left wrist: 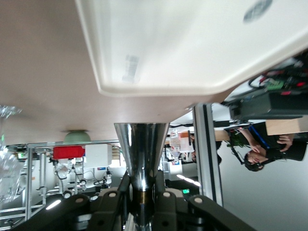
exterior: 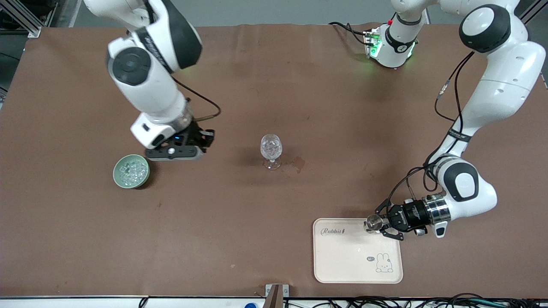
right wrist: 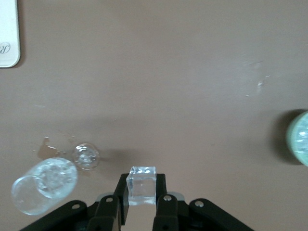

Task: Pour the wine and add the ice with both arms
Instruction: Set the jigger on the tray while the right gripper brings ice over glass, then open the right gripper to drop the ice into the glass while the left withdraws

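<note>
Brown tabletop (exterior: 265,239) fills the frame; a stemmed glass (exterior: 271,150) holding ice (exterior: 271,146) stands at centre; a green bowl (exterior: 131,171) of ice lumps sits at middle left, just below the right pincer (exterior: 201,143), which is clenched on a clear ice cube (right wrist: 142,186); at lower right the left pincer (exterior: 382,226) grips a shiny metal cup (exterior: 373,223) over the cream tray's (exterior: 357,265) upper edge.

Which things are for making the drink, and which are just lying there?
For the job: stemmed glass; bowl of ice; ice cube in right arm's jaws, over the table by the bowl; metal cup in left arm's jaws, over the tray.
Just lying about: tray; spill stain; cables.
</note>
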`<state>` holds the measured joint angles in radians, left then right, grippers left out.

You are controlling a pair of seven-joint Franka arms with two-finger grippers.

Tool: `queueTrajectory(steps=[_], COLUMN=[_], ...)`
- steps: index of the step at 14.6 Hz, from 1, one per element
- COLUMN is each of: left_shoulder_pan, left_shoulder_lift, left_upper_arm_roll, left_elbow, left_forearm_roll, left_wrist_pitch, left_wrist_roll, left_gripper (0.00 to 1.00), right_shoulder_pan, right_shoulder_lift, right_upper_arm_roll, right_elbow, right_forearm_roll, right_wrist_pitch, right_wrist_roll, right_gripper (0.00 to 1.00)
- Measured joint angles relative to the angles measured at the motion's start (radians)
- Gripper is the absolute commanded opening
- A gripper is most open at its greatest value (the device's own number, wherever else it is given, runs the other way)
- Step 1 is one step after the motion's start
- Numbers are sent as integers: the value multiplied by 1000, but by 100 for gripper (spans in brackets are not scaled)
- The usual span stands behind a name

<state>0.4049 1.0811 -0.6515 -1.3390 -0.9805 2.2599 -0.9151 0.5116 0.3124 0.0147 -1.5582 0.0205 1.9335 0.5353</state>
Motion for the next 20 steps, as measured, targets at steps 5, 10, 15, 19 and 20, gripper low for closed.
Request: queueTrajectory(steps=[5, 10, 15, 19, 20], left_shoulder_pan=[-3, -15, -50, -54, -54], left_shoulder_lift=[83, 97, 101, 101, 101], left_upper_arm_roll=[45, 58, 60, 73, 75], left_elbow=[31, 32, 35, 38, 38], left_forearm_roll=[-180, -258, -259, -261, -261], left_wrist_pitch=[1, 34, 147, 149, 149], left_wrist_roll=[122, 201, 206, 206, 206], left_gripper=[1, 1, 10, 63, 72], right_shoulder_pan=[123, 187, 230, 255, 256], right_shoulder_lift=[164, 230, 237, 237, 237], right_upper_arm_roll=[-1, -2, -2, -2, -2], right_elbow=[112, 128, 136, 137, 137], right_forearm_roll=[-1, -1, -1, -1, -1], right_wrist_pitch=[79, 148, 146, 142, 141], right_wrist_roll=[158, 224, 270, 280, 281], right_gripper=[2, 2, 2, 3, 3])
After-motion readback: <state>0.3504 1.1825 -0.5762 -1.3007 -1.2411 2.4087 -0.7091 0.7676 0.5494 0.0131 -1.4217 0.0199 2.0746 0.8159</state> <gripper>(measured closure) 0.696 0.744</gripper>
